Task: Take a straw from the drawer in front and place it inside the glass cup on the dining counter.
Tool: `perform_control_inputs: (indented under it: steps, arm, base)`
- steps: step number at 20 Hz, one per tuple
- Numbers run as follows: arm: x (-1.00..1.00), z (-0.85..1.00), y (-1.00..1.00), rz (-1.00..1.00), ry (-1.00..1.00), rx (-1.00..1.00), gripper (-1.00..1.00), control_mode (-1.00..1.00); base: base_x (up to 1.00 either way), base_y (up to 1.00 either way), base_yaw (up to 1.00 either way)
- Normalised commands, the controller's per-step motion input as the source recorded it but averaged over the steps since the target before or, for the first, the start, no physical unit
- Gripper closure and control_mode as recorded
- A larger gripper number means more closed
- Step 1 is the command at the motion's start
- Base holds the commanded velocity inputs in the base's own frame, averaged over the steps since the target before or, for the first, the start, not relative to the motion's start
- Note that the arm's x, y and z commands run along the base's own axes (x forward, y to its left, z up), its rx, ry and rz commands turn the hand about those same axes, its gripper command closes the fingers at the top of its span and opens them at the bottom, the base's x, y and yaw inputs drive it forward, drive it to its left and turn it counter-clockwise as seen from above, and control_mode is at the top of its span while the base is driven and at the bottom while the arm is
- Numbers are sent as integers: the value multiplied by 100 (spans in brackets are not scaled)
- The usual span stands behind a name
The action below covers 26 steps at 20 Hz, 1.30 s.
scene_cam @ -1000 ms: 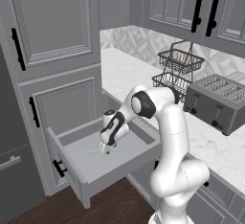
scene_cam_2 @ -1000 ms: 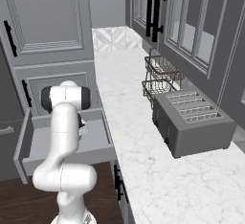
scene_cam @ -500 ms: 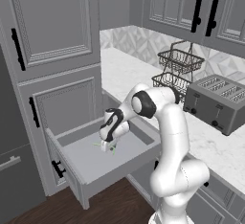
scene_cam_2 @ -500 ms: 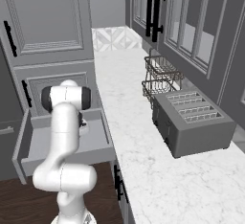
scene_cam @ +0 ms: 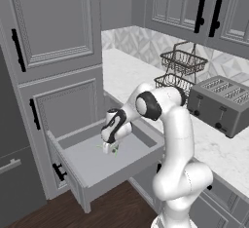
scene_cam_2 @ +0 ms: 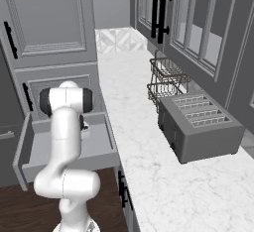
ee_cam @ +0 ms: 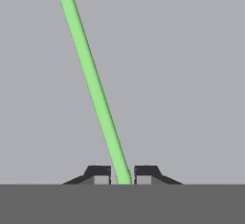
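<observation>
Straw: thin light-green straw [ee_cam: 93, 84] ran lengthwise away from the fingertips, leaning left.
Gripper: two-finger gripper [ee_cam: 122, 174] was clamped on it.
Drawer: wide grey drawer [scene_cam: 92, 161] stood open.

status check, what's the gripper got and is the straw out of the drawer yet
Gripper shut on the straw, down inside the open drawer. Straw not lifted out yet, low over the drawer floor. Nothing blocking the way up.

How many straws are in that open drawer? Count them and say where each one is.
1. The straw lies in the drawer, pinched between the shut gripper fingers. The arm covers part of the drawer, so more may be hidden.
</observation>
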Motion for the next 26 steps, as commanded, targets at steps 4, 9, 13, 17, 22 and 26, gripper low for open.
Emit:
perform_control_inputs:
  steps: [4, 9, 13, 17, 22, 26]
  arm:
    - [0, 91, 0, -1, 0, 1, 100, -100]
    - [0, 100, 2, -8, -2, 0, 100, -100]
    - [-3, 100, 0, -8, 0, 0, 100, -100]
    - [-27, 100, 0, -8, 0, 0, 100, -100]
    - [-47, 100, -2, -9, 0, 0, 100, -100]
    - [-54, 100, -13, -12, 2, 0, 100, -100]
  base:
    - [0, 0, 0]
    - [0, 0, 0]
    - [0, 0, 0]
    - [0, 0, 0]
    - [0, 0, 0]
    - [0, 0, 0]
